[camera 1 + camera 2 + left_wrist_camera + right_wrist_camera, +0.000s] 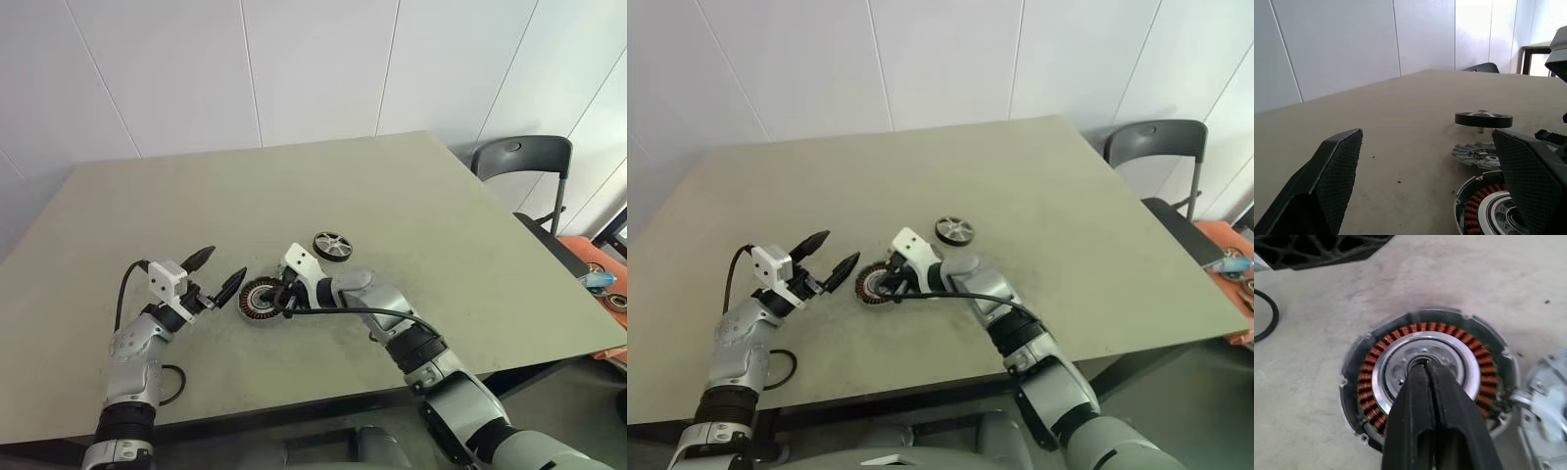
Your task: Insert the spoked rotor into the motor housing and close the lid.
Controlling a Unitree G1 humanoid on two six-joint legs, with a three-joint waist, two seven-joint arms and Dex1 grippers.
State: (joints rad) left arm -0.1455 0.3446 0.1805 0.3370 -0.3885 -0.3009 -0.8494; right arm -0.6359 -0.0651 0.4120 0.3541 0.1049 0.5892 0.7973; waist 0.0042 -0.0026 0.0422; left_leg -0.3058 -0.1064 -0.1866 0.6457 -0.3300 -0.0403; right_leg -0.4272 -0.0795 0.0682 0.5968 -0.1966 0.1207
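Note:
The motor housing, a dark ring with copper-red coils, lies flat on the table. My right gripper is shut, and its fingertips rest in the housing's centre hub with nothing held between them. The lid, a dull grey notched cap, lies right beside the housing. The spoked rotor, silver with a black rim, sits on the table a little beyond them. My left gripper hovers open just left of the housing, pointing towards it and holding nothing.
The tan table stretches wide beyond the parts. A black chair stands off its far right corner, with orange items past the right edge. A black cable loops near my left arm by the front edge.

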